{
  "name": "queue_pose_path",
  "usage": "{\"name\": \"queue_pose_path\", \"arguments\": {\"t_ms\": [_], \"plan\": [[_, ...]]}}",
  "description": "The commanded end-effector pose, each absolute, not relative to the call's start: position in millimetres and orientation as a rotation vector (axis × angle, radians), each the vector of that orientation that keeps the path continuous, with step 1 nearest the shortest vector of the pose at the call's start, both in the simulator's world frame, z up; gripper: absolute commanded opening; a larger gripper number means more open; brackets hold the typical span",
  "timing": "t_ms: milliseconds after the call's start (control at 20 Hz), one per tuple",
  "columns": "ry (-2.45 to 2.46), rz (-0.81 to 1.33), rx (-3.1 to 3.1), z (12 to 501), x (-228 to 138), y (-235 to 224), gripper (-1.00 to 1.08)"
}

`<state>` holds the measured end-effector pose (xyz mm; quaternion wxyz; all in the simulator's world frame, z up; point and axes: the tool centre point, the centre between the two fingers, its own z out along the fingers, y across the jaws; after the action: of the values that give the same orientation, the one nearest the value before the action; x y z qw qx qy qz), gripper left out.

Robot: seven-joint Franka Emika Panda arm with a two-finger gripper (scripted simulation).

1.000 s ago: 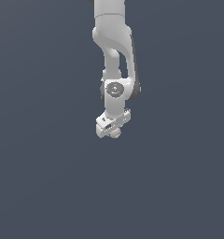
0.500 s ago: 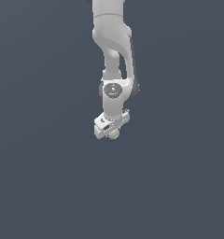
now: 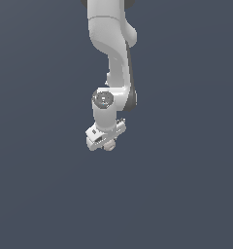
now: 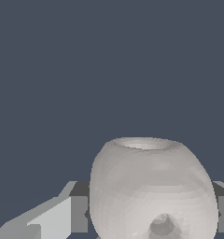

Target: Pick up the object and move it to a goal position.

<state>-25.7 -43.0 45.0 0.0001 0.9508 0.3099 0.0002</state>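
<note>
- Off-white and slightly lumpy, the object (image 3: 108, 146) sits directly under the gripper (image 3: 107, 144) in the exterior view, at the lower end of the white arm (image 3: 112, 58)
- Exterior view: the gripper bar is tilted and the object shows just below its middle, touching or pinched there; no table edge, support or goal marker can be made out in the flat grey-blue background (image 3: 186, 185)
- Exterior view: finger spacing is too small to read here
- Wrist view: the object (image 4: 151, 186) fills the space between the fingers (image 4: 53, 217), one finger on each flank, both appearing to touch it; the jaws stand closed onto the object, held apart only by its width
- Wrist view: a small hollow shows low on the object's face and a flattened ring on its upper face; nothing but background lies beyond it
- Judged step: grasp made, carry phase in hand
- Judged next move: translate the arm toward the goal position while maintaining clamp force; the goal is not visible, so direction cannot be stated
</note>
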Motion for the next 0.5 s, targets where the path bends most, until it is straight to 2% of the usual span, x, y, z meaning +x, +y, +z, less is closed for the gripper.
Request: {"name": "queue_pose_path", "arguments": {"t_ms": [0, 450], "plan": [[0.973, 0.001, 2.987, 47, -13, -60, -1.00], [0.973, 0.001, 2.987, 52, 33, -119, -1.00]]}}
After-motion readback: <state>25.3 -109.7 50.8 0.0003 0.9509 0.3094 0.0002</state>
